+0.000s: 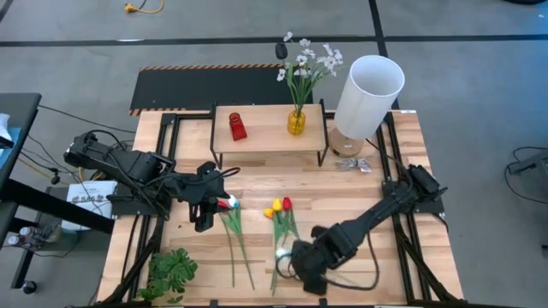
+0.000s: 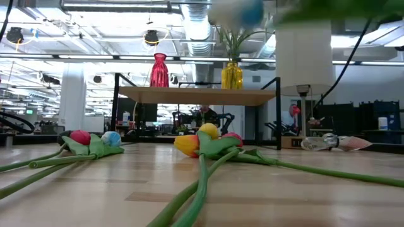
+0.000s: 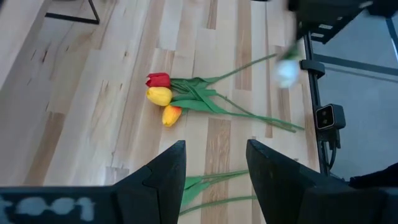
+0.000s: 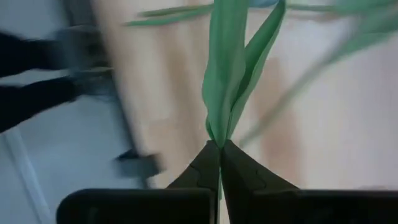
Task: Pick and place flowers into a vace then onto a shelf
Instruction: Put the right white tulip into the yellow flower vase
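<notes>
While the right gripper (image 4: 220, 163) pinches a stem, the pick step is in hand.

From above, the right gripper (image 1: 301, 263) sits at the table's (image 1: 360, 192) 6 o'clock edge, by the stem ends of the tulip bunch (image 1: 277, 208); the left gripper (image 1: 208, 212) hovers at 9 o'clock beside two more tulips (image 1: 231, 205). The shelf (image 1: 267, 128) at 12 o'clock bears a red vase (image 1: 237, 127) and a yellow vase (image 1: 296, 121) with white blossoms (image 1: 306, 62). At table height, the bunch (image 2: 205, 140) lies flat before the shelf (image 2: 196, 96). The left wrist view shows its fingers (image 3: 163, 174) parted, empty, over tulip stems. The right wrist view shows jaws closed on a green leafy stem (image 4: 231, 68). Next, I judge, comes a lift and a carry leftward, toward the two tulips by the left gripper.
</notes>
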Controlling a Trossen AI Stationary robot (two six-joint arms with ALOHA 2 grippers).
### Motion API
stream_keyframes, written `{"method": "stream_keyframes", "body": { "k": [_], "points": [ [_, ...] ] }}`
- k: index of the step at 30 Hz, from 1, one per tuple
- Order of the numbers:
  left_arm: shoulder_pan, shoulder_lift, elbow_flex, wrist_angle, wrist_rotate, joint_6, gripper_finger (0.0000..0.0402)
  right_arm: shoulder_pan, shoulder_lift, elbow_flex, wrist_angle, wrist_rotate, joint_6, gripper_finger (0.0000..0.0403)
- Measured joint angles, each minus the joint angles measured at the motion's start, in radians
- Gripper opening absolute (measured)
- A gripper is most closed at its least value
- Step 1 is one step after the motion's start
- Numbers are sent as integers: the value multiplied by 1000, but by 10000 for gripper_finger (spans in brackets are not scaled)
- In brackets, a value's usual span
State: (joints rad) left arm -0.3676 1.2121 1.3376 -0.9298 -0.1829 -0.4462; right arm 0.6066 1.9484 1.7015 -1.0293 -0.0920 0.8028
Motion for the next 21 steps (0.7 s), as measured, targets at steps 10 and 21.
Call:
{"method": "stream_keyframes", "body": {
  "k": [10,21],
  "points": [
    [0,0,0,-10,3,135,158,9,0,63,354,71,-11,0],
    [0,0,0,-164,-54,96,158,-162,0,139,378,475,-196,0]
  ]
}}
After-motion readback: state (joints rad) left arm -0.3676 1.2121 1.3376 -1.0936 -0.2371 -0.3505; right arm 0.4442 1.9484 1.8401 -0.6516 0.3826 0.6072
